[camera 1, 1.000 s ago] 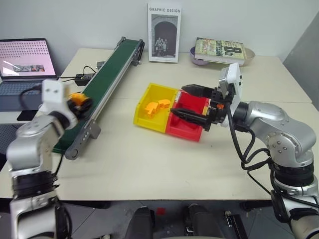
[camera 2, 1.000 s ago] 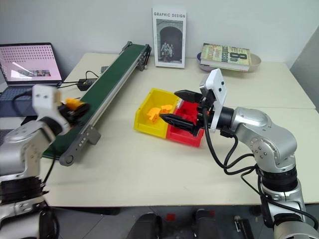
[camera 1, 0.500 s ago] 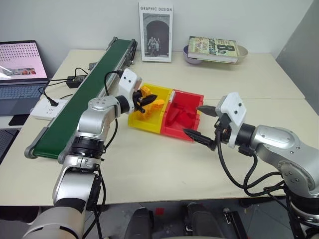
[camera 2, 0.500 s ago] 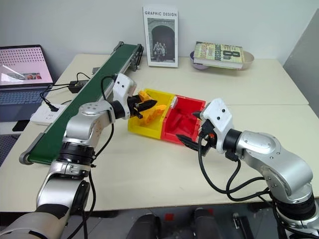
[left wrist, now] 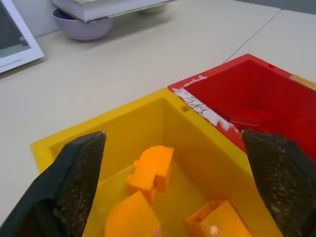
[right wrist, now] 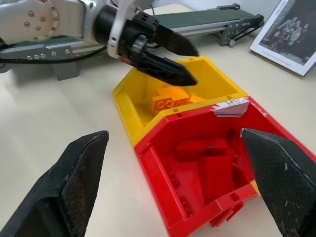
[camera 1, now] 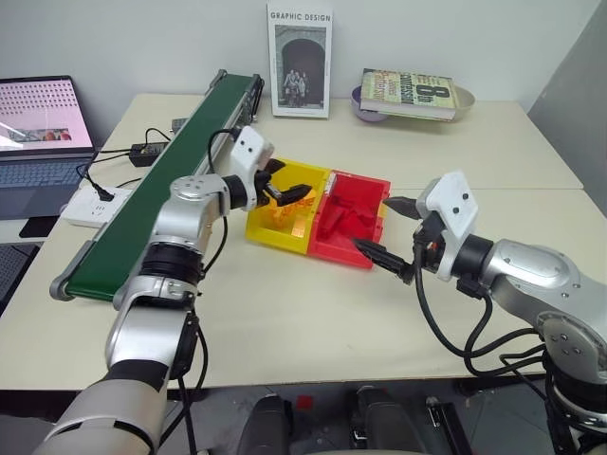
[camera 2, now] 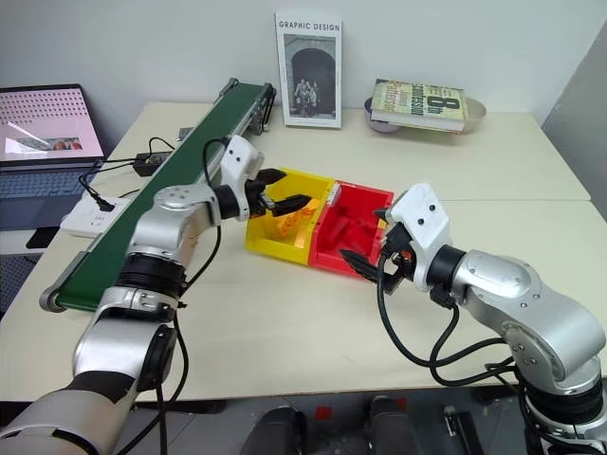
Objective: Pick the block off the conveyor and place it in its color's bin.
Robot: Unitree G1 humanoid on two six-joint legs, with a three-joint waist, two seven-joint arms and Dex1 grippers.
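Once shut, left claw (camera 1: 287, 188) now open

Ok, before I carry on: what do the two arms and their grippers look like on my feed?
Both arms are silver-grey metal with rounded joint housings and black bands between segments. Loose black cables loop along the outside, most plainly at the right wrist. Each wrist carries a white boxy camera housing. The left gripper and right gripper have long, tapered black jaws with rough, grainy inner faces.
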